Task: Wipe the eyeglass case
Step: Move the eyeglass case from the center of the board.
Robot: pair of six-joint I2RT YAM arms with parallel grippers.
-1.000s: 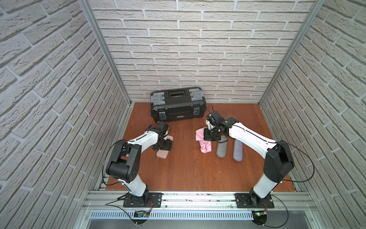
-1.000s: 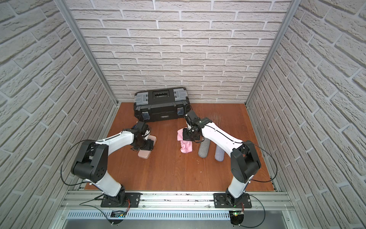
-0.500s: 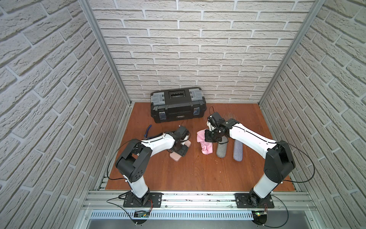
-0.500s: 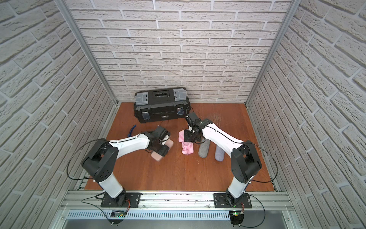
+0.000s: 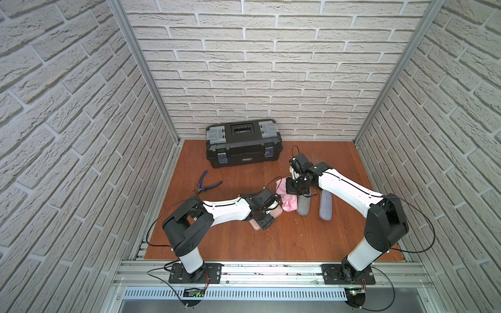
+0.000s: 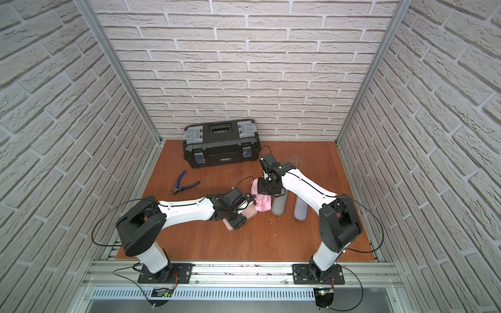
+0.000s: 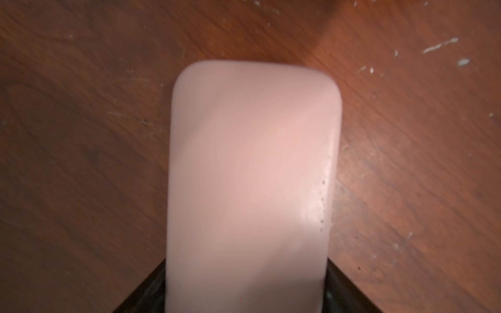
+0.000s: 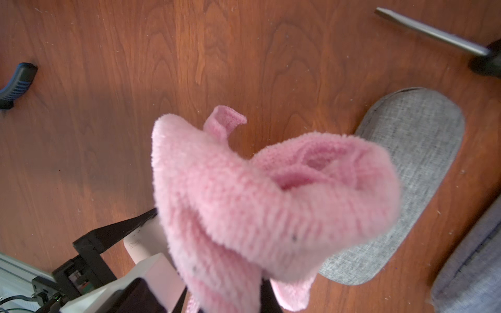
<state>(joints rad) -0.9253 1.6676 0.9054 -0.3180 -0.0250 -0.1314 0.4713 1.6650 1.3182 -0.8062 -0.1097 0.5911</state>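
Left wrist view is showing the case (image 7: 252, 176) running out from between my left fingers (image 7: 340, 287), which are pressing on both its long sides. So my left gripper (image 5: 263, 216) is holding the case around its middle, low over the table (image 5: 244, 244), near the middle. My right gripper (image 5: 293, 189) is closed on the cloth (image 8: 257, 203), and the cloth is hanging down in a loose bunch.

In both top views the cloth's lower end is lying just beside one end of the case. I cannot tell if they are touching. A grey pouch (image 8: 406, 176) is lying close to the right of the cloth, and it is not part of my work.

As I am judging it, the first part is done: both things are picked up and brought together. The wiping itself is not showing yet. Small specks are sitting along one edge of the case, so that surface is looking not clean. What is left is to press the cloth on the case, rub along its length, and probably turn it for the other side.
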